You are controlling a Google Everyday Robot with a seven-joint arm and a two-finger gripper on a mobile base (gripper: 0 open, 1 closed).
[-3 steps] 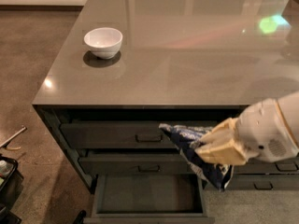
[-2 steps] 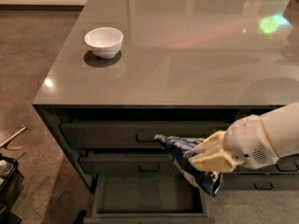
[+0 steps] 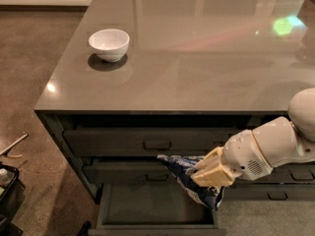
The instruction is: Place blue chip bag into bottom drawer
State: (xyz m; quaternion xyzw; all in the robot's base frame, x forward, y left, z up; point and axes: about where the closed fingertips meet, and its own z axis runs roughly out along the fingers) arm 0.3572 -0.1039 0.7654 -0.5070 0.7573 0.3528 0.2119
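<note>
My gripper (image 3: 209, 170) comes in from the right in front of the counter's drawers and is shut on the blue chip bag (image 3: 189, 181), a crinkled dark-blue foil bag that hangs from its tan fingers (image 3: 212, 173). The bag hangs over the right part of the bottom drawer (image 3: 147, 205), which is pulled open and shows a dark, bare inside. The two drawers above it in the left stack are pushed in.
A white bowl (image 3: 109, 44) stands on the grey countertop (image 3: 197, 58) at the left. The right-hand stack's drawers (image 3: 275, 193) are behind my arm. Dark objects (image 3: 7, 191) lie on the brown floor at the lower left.
My gripper has moved left and down with the chip bag, from in front of the middle drawers to over the open bottom drawer.
</note>
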